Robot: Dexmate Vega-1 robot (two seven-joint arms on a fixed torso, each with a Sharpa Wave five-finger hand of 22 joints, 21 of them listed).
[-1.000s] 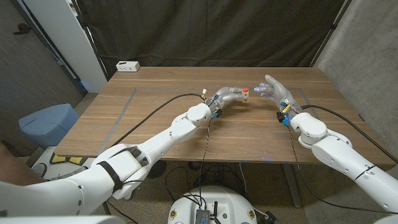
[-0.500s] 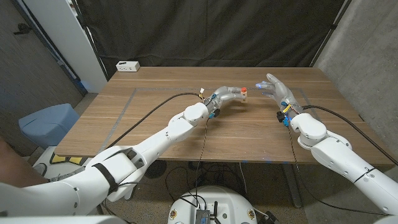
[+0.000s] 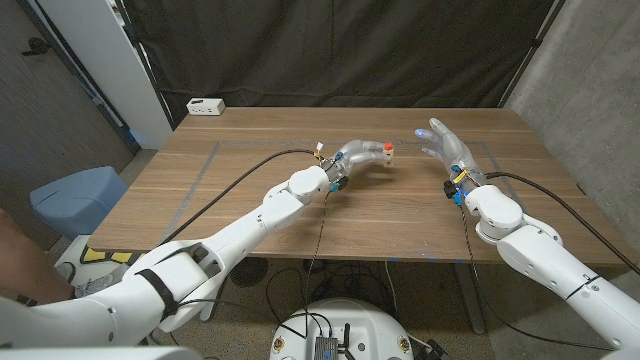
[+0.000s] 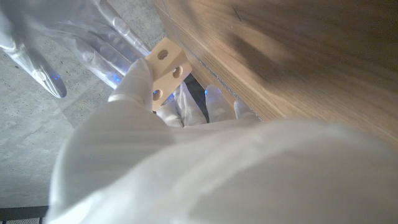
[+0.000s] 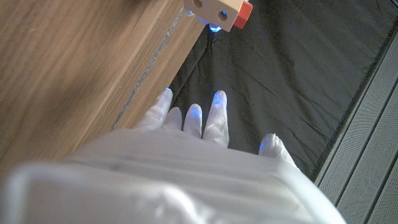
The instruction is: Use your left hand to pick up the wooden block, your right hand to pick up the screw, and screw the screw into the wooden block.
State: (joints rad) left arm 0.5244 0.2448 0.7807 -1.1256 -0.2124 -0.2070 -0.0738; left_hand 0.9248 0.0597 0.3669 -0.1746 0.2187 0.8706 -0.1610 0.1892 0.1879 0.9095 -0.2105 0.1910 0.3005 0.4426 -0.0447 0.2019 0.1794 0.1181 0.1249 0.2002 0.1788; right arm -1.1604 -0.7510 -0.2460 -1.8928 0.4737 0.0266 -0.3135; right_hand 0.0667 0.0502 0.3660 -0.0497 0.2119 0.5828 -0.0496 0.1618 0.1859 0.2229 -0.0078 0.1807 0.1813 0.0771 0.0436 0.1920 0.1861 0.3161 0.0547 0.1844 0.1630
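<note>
My left hand (image 3: 362, 153) holds the pale wooden block (image 3: 386, 151) above the table's far middle. An orange screw (image 3: 389, 147) sits in the block's end. In the left wrist view my left hand (image 4: 149, 137) pinches the block (image 4: 166, 68), whose holes face the camera. My right hand (image 3: 441, 141) hovers open a little to the right of the block, fingers spread, holding nothing. It also shows spread in the left wrist view (image 4: 68, 37). In the right wrist view my right hand (image 5: 199, 155) reaches toward the block (image 5: 214, 9) with the orange screw (image 5: 244, 12) on its side.
A white box (image 3: 205, 105) stands at the table's back left corner. A faint taped line (image 3: 200, 172) runs across the wooden table (image 3: 260, 200). A blue bin (image 3: 78, 195) stands on the floor at the left. Black curtain hangs behind.
My left hand has drifted slightly left with the block. The right hand stays open and has barely shifted.
</note>
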